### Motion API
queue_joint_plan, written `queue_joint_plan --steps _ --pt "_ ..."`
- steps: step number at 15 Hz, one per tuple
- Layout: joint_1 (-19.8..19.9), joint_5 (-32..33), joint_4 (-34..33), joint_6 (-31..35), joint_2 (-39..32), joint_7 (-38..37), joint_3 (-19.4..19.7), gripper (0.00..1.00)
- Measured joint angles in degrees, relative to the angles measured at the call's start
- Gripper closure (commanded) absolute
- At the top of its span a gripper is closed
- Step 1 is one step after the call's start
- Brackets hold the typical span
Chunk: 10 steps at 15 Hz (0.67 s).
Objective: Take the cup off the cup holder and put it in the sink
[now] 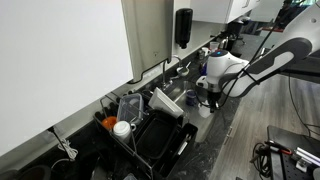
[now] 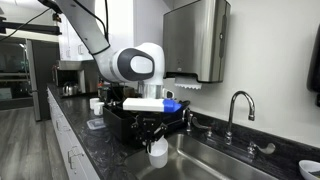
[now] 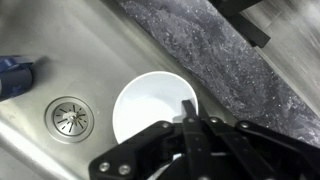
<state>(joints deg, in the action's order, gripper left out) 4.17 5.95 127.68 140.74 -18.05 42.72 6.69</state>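
Observation:
My gripper [image 3: 186, 122] is shut on the rim of a white cup [image 3: 145, 105], with one finger inside the rim. The wrist view looks down into the empty cup, which hangs over the steel sink [image 3: 70, 50] next to the drain [image 3: 70, 117]. In both exterior views the cup [image 2: 157, 153] [image 1: 205, 109] hangs under the gripper [image 2: 152, 137] [image 1: 208, 96], just above the sink basin [image 2: 215, 160]. The black rack [image 2: 122, 122] [image 1: 158, 133] that serves as the cup holder stands on the counter beside the sink.
A faucet [image 2: 238, 104] stands behind the sink. A blue object [image 3: 14, 75] lies in the sink. The dark stone counter [image 3: 220, 50] borders the basin. A paper dispenser [image 2: 195, 40] hangs on the wall. The rack holds a container [image 1: 131, 106] and a board.

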Motion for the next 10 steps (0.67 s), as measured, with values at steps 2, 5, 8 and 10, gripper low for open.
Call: queue_joint_plan --steps 2,5,8,10 --pt "0.0 0.0 -0.2 0.0 -0.1 -0.1 0.0 0.97" --pt "0.1 0.0 -0.2 0.0 -0.2 -0.1 -0.1 0.99" --pt "0.1 0.3 -0.8 0.0 -1.4 -2.2 -0.6 0.99" --pt "0.1 0.8 -2.6 0.2 -4.2 -4.3 -0.8 0.99"
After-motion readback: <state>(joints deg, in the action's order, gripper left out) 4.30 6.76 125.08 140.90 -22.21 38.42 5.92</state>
